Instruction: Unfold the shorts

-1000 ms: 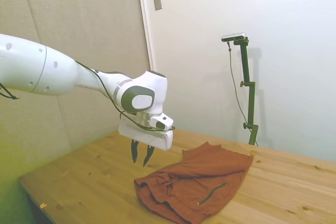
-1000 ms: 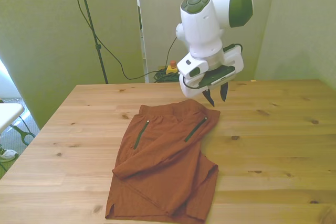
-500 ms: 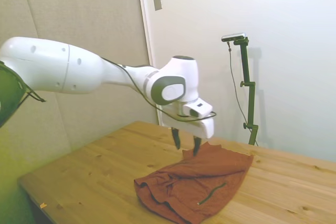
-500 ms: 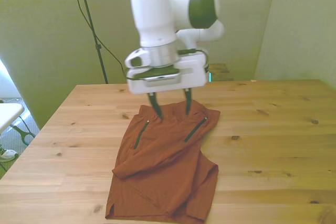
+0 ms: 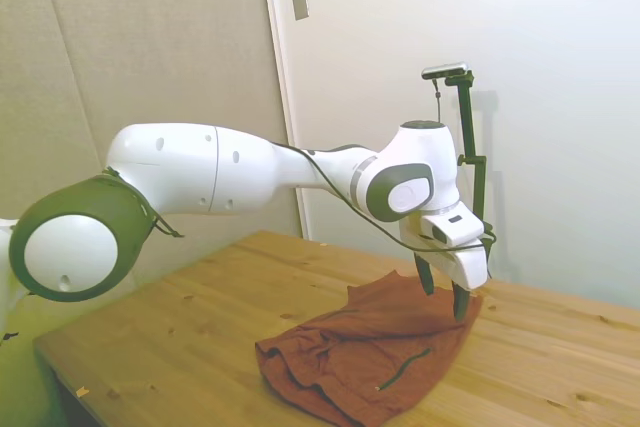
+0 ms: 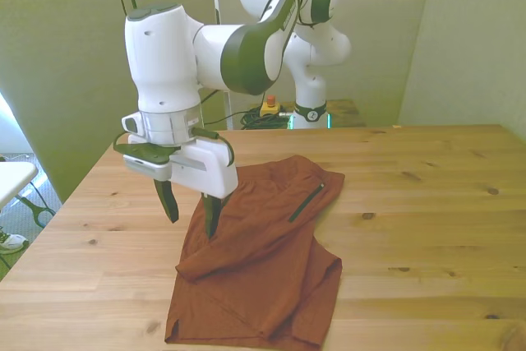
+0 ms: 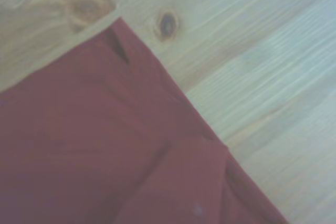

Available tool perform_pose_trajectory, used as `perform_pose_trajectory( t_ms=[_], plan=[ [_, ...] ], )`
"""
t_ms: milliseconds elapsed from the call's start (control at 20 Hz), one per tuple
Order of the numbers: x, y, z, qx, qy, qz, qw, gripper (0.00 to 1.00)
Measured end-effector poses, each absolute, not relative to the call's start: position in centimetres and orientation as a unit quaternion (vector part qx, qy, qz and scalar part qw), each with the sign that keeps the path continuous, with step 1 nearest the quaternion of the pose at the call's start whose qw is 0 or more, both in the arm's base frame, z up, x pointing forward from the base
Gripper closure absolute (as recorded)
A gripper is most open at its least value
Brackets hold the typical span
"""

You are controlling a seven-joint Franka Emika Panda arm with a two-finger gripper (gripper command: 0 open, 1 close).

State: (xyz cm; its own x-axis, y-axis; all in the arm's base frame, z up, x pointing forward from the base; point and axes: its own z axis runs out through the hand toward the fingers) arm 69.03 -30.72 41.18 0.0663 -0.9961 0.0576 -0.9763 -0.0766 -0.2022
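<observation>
**Tool spread over the shorts' edge**

We see the wooden worktop (image 6: 427,203) filling the lower frame. The folded rust shorts (image 6: 263,260) lie at its lower centre. Our tool (image 6: 189,207), fingers apart and empty, hangs above their left edge.

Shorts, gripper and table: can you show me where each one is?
shorts (image 6: 263,260), front view, middle of the wrinkled orange cloth.
gripper (image 6: 191,211), front view, gap between its open dark fingertips.
table (image 6: 427,203), front view, bare wood beside the shorts.
</observation>
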Motion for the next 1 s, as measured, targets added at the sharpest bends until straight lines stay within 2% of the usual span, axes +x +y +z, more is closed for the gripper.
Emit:
perform_pose_trajectory(
  t_ms=[250, 300, 700, 1000],
  plan=[
    [70.6, -29.5, 38.3, -0.694, 0.71, -0.094, 0.07, 0.0],
    [70.7, -29.2, 38.0, -0.695, 0.709, -0.092, 0.072, 1.0],
    [71.2, -28.7, 36.3, -0.698, 0.708, -0.076, 0.081, 1.0],
    [71.5, -28.8, 36.4, -0.698, 0.707, -0.08, 0.083, 1.0]
  ],
)
